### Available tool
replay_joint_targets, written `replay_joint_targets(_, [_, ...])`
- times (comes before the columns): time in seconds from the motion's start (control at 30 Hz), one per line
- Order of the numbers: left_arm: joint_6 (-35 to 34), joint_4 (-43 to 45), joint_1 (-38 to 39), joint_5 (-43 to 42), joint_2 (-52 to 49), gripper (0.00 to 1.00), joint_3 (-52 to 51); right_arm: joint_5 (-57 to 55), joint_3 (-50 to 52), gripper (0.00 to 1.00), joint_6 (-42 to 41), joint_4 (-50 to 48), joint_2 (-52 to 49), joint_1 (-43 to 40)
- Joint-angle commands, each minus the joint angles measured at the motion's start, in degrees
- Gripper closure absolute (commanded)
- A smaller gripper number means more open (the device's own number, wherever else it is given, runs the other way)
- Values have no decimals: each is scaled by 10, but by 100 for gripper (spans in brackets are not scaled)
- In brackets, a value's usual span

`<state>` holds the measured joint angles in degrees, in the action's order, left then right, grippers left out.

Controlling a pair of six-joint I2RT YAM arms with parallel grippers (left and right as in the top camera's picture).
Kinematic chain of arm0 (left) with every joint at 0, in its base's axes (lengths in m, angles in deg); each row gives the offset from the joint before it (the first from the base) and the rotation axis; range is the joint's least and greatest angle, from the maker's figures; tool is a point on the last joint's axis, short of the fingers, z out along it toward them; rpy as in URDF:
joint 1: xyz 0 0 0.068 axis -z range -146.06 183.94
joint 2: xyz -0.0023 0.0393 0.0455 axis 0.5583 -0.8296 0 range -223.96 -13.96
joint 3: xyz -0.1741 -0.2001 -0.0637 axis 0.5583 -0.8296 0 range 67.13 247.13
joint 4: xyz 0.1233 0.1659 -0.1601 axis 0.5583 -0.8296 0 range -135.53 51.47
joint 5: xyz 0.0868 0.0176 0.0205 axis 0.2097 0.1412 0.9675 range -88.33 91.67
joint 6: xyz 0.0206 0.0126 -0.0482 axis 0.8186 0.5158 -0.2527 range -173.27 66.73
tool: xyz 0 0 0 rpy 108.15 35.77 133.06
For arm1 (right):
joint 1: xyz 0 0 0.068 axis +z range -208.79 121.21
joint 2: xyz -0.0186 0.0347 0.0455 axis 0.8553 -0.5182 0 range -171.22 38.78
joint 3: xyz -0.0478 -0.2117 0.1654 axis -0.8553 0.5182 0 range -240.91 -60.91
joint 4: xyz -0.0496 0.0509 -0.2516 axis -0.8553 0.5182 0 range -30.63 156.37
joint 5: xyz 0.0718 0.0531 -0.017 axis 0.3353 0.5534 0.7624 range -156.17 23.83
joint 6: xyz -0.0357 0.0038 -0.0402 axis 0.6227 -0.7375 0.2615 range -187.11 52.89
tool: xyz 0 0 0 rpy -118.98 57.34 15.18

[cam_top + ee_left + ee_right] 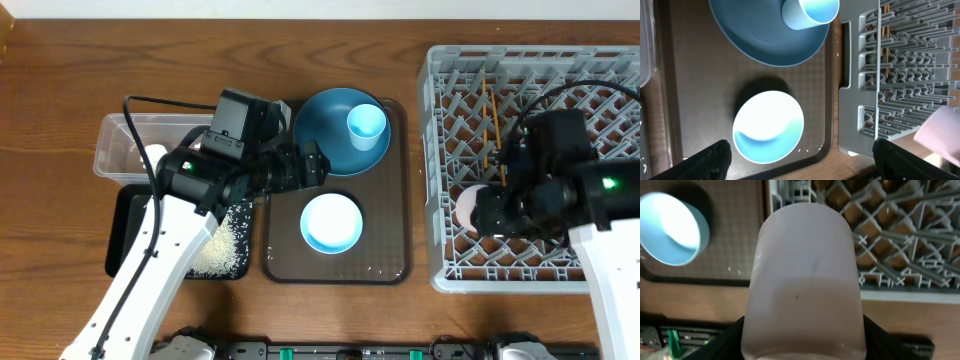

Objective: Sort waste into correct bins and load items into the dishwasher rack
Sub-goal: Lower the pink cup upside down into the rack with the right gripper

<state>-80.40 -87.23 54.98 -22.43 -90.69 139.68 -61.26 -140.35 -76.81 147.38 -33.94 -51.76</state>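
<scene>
My right gripper (500,210) is shut on the white cup (468,205) and holds it over the front left part of the grey dishwasher rack (440,150). The cup fills the right wrist view (805,280) between the fingers (802,342). My left gripper (312,165) is open and empty above the brown serving tray; its fingers (802,162) hang behind the white bowl with a pale blue rim (768,127). The bowl (331,222) sits on the tray's front half. The blue plate (328,140) lies at the tray's back with the light blue cup (366,125) on it.
The clear tub (115,150) stands at the far left, partly hidden by my left arm. The black tray (122,235) in front of it holds loose rice (225,248). Thin chopsticks (490,115) lie in the rack. The brown serving tray (395,250) has stray rice grains.
</scene>
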Motion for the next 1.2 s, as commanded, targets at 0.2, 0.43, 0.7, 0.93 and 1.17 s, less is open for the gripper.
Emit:
replay_joint_targets(0.2, [2,-1,-2,4,-1,4,1,-34,20,55,-10,8,-43,5])
replay_joint_targets(0.43, [2,-1,-2,4,-1,0,1,-48,80,53,-11,-51,-47,5])
replay_joint_targets(0.7, [1,-1,-2,4,-1,0,1,-49,134,53,-10,-100,-52,5])
replay_joint_targets(0.93, [1,-1,-2,4,-1,1,1,-49,147,38,-10,-105,-52,5])
replay_joint_targets(1.17, [2,-1,-2,4,-1,1,1,-49,147,14,-10,-102,-52,5])
